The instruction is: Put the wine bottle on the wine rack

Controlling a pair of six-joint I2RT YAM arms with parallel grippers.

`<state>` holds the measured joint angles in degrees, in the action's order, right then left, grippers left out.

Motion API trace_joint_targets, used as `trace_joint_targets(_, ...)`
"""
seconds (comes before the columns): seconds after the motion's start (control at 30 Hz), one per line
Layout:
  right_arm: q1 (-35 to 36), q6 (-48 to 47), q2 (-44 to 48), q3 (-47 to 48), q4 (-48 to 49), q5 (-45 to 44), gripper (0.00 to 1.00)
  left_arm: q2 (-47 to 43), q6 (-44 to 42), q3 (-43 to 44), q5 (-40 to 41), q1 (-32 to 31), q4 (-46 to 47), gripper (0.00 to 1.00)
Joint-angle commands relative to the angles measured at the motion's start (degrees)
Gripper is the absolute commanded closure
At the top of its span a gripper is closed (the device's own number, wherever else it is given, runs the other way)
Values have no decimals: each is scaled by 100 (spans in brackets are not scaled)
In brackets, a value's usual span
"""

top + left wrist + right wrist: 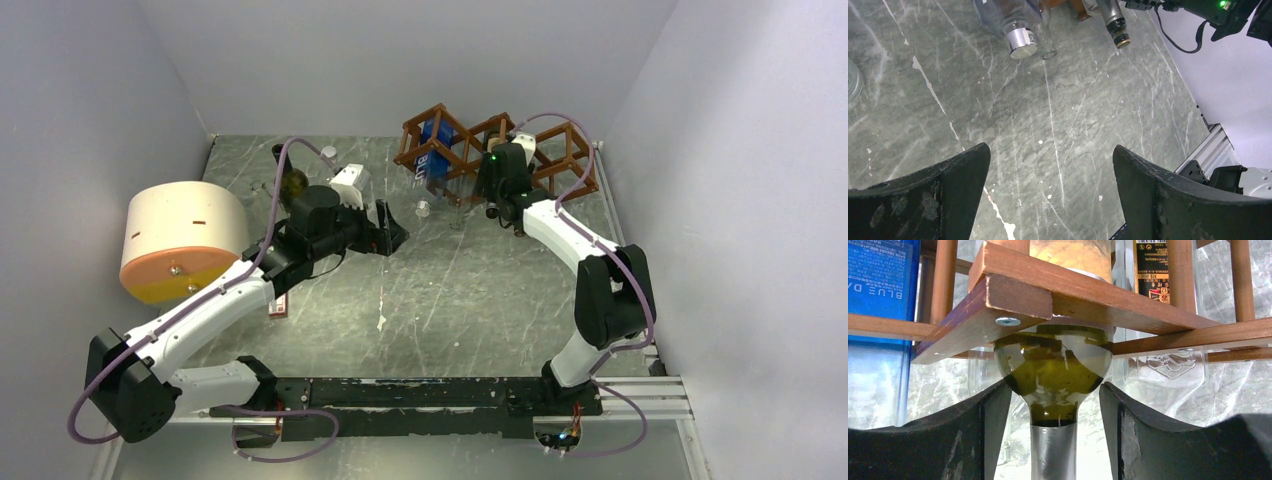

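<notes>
The wine rack [560,150] is a reddish-brown wooden lattice at the back right; its slats [1073,285] fill the right wrist view. A green wine bottle [1053,360] with a silver foil neck [1053,450] lies in one opening, neck pointing out. My right gripper [497,192] is open, with its jaws [1054,390] on either side of the neck and a gap on both sides. In the top view the gripper hides the bottle. My left gripper [395,235] is open and empty over the table's middle [1050,150].
A blue-labelled bottle [435,152] and clear bottles [1173,365] lie in the rack, and a clear bottle's cap [1020,42] sticks out. A dark bottle [292,182] stands at the back left. A round cream and orange container [180,240] sits at the left.
</notes>
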<state>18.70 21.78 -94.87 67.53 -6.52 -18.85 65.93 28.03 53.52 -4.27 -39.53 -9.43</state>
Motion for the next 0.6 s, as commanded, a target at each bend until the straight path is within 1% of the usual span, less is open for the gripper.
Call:
trace_joint_targets(0.0, -49, 29, 280, 123, -2, -167, 31, 68, -144, 330, -191, -6, -36, 4)
trace_joint_targets(0.2, -45, 125, 781, 145, -432, -135, 30, 13, -82, 468, -33, -10, 0, 4)
trace_joint_targets(0.4, -47, 212, 1552, 95, -858, 64, 30, -72, -65, 866, 283, -8, -155, 4)
trace_joint_targets(0.57, -43, 194, 2222, 42, -1094, 361, 30, -178, -105, 999, 396, 0, -128, 4)
